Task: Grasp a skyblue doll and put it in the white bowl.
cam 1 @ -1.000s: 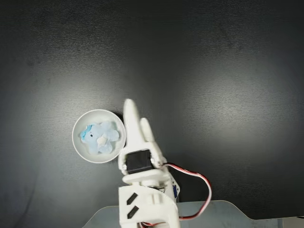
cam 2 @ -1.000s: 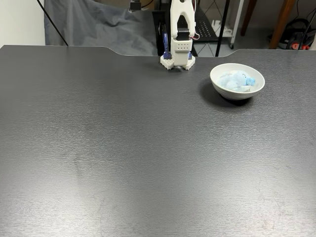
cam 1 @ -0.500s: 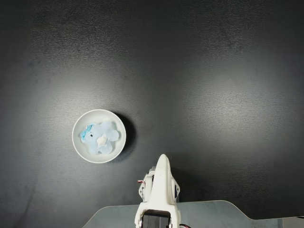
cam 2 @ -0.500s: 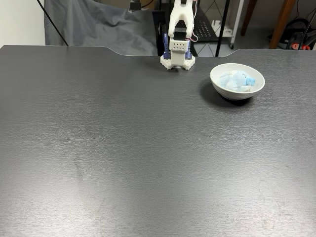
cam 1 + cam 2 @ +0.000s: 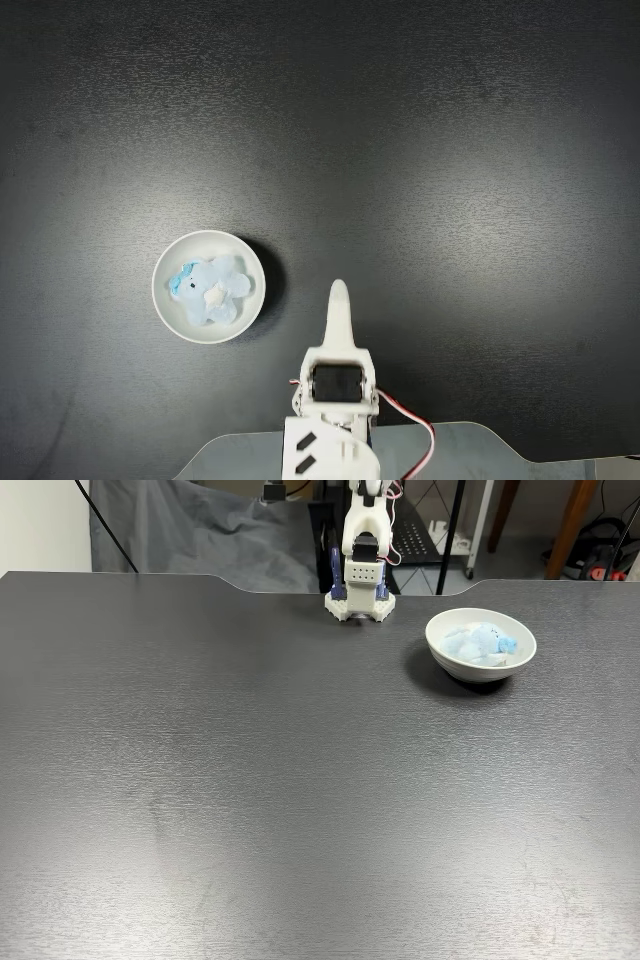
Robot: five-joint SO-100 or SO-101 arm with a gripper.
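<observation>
Your small fluffy pale-blue plush bear [image 5: 213, 290] lies inside the plain round glossy white bowl [image 5: 172, 310], its brighter blue bow toward the left rim in the fixed view from above and toward the right rim in the other fixed view [image 5: 482, 644], where the bowl [image 5: 447, 657] sits near the far right part of the worktop. You can see the bear's white muzzle facing up, and the bear fills much of the bowl's hollow without spilling over the rim. The bowl rests on the dark, faintly textured worktop [image 5: 420, 170], casting a soft shadow to its right in the view from above. Just to the right of the bowl in that view, and apart from it, the white arm's jaws [image 5: 339, 300] point up the picture as a single tapered tip; you cannot tell from either view whether they are spread or pressed together, and nothing is seen between them. The arm's white base [image 5: 359, 595] stands at the worktop's far edge, left of the bowl.
</observation>
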